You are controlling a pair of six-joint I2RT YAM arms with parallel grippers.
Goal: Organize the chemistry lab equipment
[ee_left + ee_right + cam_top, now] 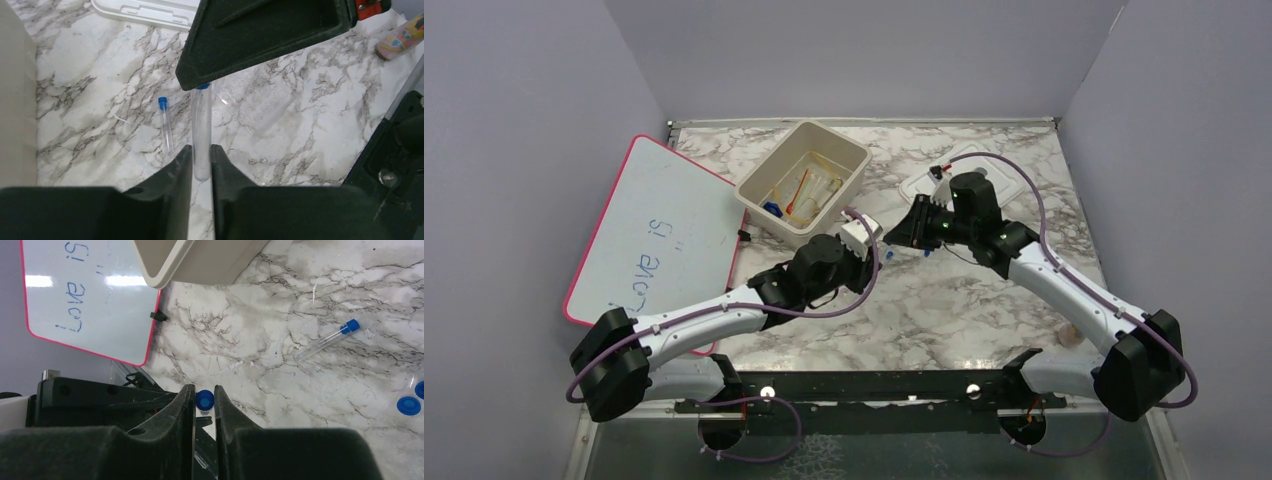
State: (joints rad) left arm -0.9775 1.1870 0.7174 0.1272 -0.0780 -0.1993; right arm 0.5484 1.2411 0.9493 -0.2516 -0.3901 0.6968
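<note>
- My left gripper [201, 150] is clamped on the lower body of a clear tube [201, 125], which it holds above the middle of the worktop [944, 300].
- My right gripper [204, 390] meets it from the right, its fingers pressed on either side of the blue cap [204, 400] at the tube's other end.
- So both arms hold one tube. I judge this to be either seating the cap or passing the tube across; the views don't settle which.
- The beige tub [200, 260] stands just far-left of the two grippers and already holds several items.
- A second capped tube [165, 127] lies flat on the worktop to the right of the tub, with blue-capped tubes standing in a clear rack nearby.
- Next, as I judge it: only one gripper should let go, and only while the other is holding firmly.
- The tube then goes to the clear rack on the worktop, and the lying tube is the next pick.
</note>
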